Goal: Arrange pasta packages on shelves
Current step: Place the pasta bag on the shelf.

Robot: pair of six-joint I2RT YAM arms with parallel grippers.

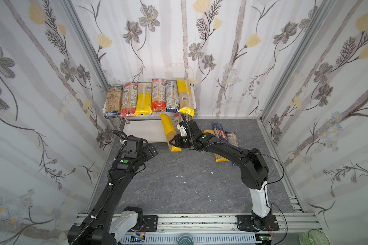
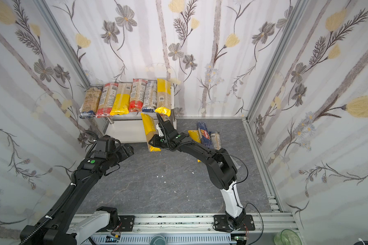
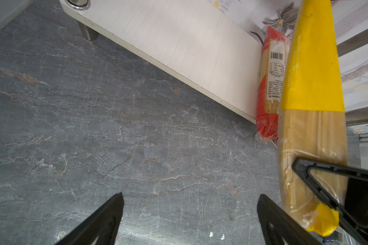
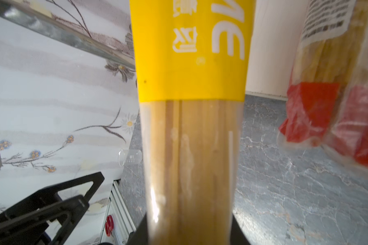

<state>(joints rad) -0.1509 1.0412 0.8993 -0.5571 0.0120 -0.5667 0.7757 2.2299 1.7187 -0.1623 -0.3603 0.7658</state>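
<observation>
The right pincer (image 1: 174, 142) pinches a yellow packet (image 1: 168, 129) across its clear lower half, where the tan strands show. The packet lies lengthwise away from the robot. Its far yellow end is close to the right front corner of the rack (image 1: 140, 131) and its near end is over the bench (image 1: 179, 186). In the right wrist view the black fingers press both sides of this packet (image 4: 189, 63). The left pincer (image 3: 190, 197) is spread wide and holds nothing, above bare bench in front of the lower board, with the held packet (image 3: 312, 84) just beside its right finger. The top board carries six packets side by side, ends toward the robot: from the left a blue-ended one (image 1: 113, 101), a red one (image 1: 128, 99), a yellow one (image 1: 143, 99), a second red one (image 1: 158, 95), a second blue-ended one (image 1: 172, 96) and a second yellow one (image 1: 185, 95), whose near end overhangs the front edge. The lower board is mostly bare. A red-ended packet (image 3: 268, 84) lies along its right end; whether it rests on the board or on the bench I cannot tell. On the bench to the right, partly behind the right arm, three more packets lie together: a yellow-ended one (image 1: 221, 158), a dark blue one (image 1: 220, 132) and a tan one (image 1: 231, 136).
</observation>
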